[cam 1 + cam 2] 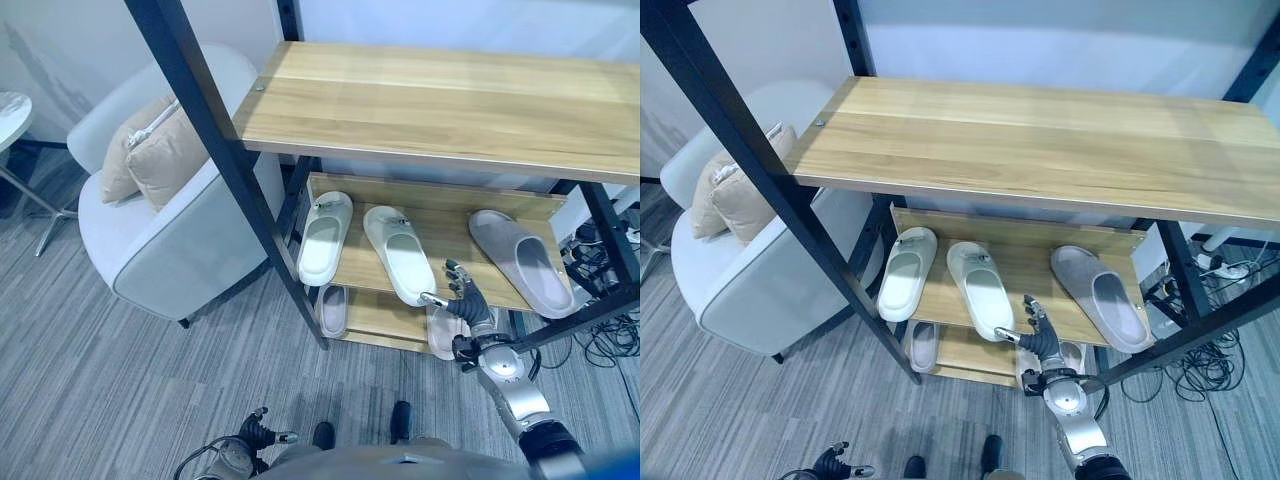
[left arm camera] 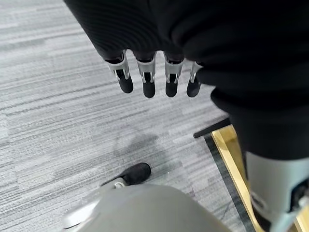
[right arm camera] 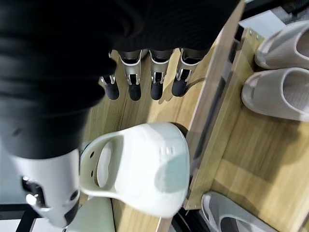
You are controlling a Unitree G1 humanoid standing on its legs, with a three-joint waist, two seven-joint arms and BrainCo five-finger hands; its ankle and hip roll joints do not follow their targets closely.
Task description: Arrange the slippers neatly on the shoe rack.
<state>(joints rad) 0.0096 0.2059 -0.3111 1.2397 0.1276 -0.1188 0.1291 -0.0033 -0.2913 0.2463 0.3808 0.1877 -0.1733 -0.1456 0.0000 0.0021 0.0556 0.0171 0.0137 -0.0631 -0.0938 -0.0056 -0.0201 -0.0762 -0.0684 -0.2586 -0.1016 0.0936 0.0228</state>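
On the rack's middle shelf (image 1: 450,232) lie two white slippers, one at the left (image 1: 324,238) and one beside it (image 1: 398,252), with a grey slipper (image 1: 522,262) at the right. My right hand (image 1: 468,305) is open at the shelf's front edge, just right of the second white slipper's heel (image 3: 140,169), fingers (image 3: 155,82) straight over the bare wood and holding nothing. The lower shelf carries a grey slipper (image 1: 333,310) and pale slippers (image 3: 280,92). My left hand (image 2: 149,79) hangs open low over the carpet (image 1: 255,435).
A wide wooden top shelf (image 1: 440,95) overhangs the slippers, held by black posts (image 1: 225,160). A white armchair (image 1: 170,250) with beige cushions (image 1: 150,150) stands left of the rack. Cables (image 1: 600,340) lie on the floor at the right.
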